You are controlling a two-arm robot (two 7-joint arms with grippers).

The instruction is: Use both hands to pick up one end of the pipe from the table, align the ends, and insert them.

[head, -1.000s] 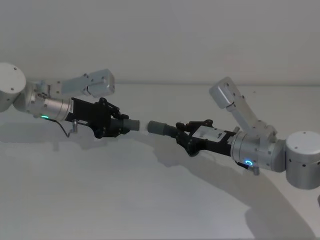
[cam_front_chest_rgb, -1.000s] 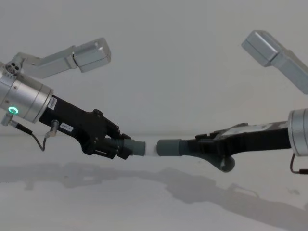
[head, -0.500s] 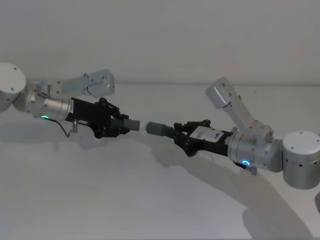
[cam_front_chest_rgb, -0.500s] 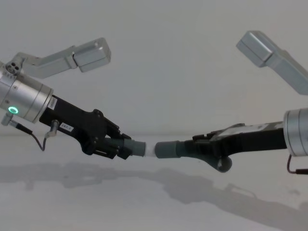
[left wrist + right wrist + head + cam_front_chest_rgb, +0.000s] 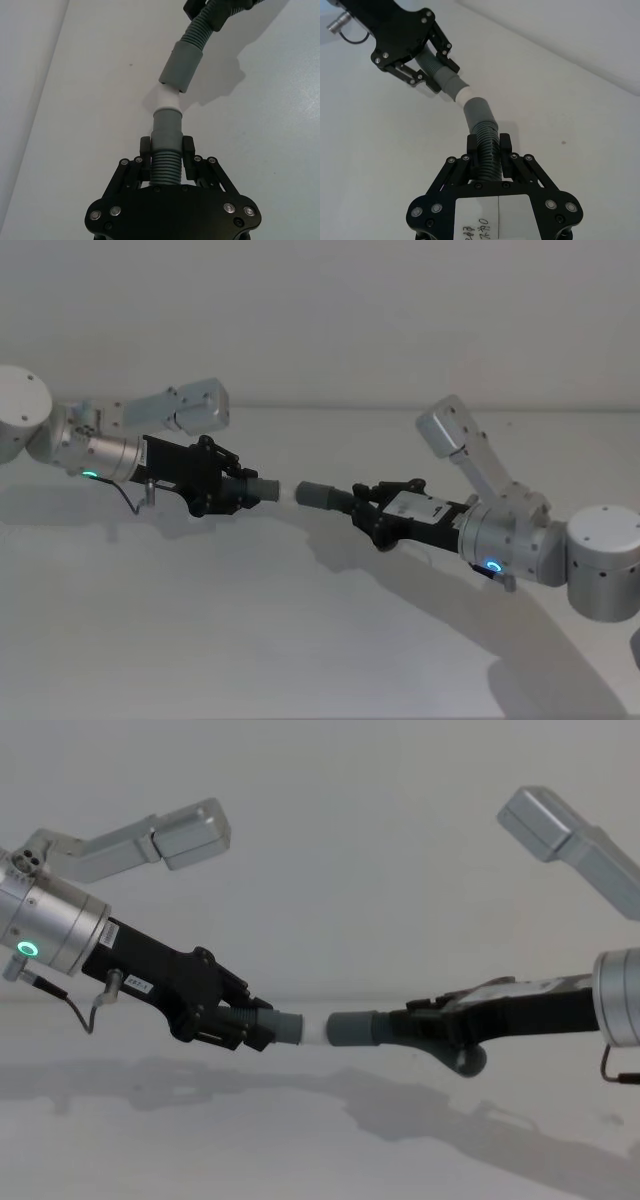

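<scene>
Left wrist view shows both grippers pinching pipe (image 5: 165,167) — white tip (image 5: 165,98) touching cuff (image 5: 181,66).

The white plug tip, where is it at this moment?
The white plug tip is in mid-air near the middle of the chest view, on the hose piece held by the left hand, facing the grey cuff.

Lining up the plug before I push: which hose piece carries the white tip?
The hose piece in the left gripper: a white tip caps its end. The right gripper's hose piece ends in a wider plain grey cuff.
</scene>
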